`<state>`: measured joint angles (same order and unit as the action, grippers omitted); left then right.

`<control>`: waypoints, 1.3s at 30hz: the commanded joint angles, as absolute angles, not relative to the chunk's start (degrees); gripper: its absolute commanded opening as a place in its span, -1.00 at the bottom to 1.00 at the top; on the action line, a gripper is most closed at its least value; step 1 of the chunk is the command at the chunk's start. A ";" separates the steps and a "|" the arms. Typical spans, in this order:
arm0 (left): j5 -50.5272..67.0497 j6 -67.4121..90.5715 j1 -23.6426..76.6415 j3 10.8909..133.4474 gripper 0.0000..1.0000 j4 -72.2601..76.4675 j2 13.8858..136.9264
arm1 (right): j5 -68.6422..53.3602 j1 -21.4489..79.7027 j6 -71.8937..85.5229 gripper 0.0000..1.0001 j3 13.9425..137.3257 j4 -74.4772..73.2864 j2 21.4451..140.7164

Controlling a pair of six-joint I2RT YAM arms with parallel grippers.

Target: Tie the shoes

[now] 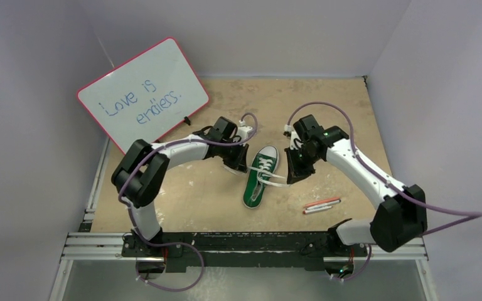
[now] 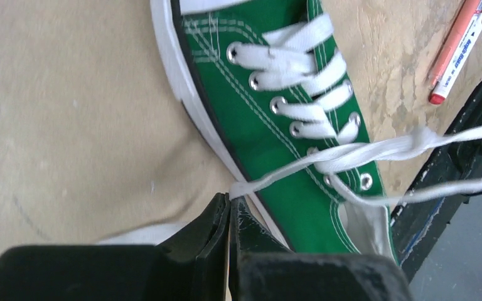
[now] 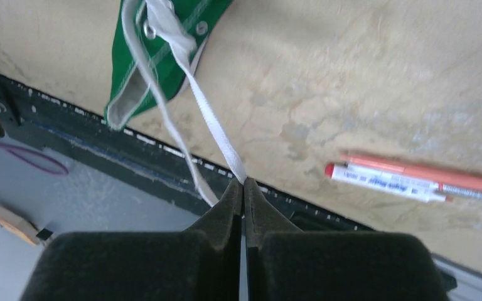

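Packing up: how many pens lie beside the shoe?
3: an orange pen and two white pens, side by side, right of the shoe.

Green low-top sneaker [image 1: 258, 179] sole down, heel nearest; white laces [image 2: 376, 150] crossed, ends taut to opposite sides.

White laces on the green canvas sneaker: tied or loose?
Untied, no bow: white laces cross over the green canvas sneaker, ends pinched in left tool and right tool.
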<state>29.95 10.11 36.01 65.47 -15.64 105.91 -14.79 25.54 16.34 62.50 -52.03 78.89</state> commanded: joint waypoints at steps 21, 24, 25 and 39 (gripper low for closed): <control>23.10 27.50 35.74 55.19 -1.00 -8.17 82.26 | -3.63 25.36 22.20 -1.00 65.59 -63.79 68.96; 23.07 28.64 35.76 54.26 -1.00 -6.77 81.17 | 0.76 25.32 21.12 -1.00 68.40 -60.50 69.82; 23.04 28.91 35.77 54.07 -1.00 -6.55 81.01 | -1.64 25.39 21.24 -1.00 69.17 -59.25 69.61; 23.36 31.43 35.70 51.20 -1.00 -4.27 80.40 | -6.79 25.35 13.94 -0.98 82.34 -67.86 79.32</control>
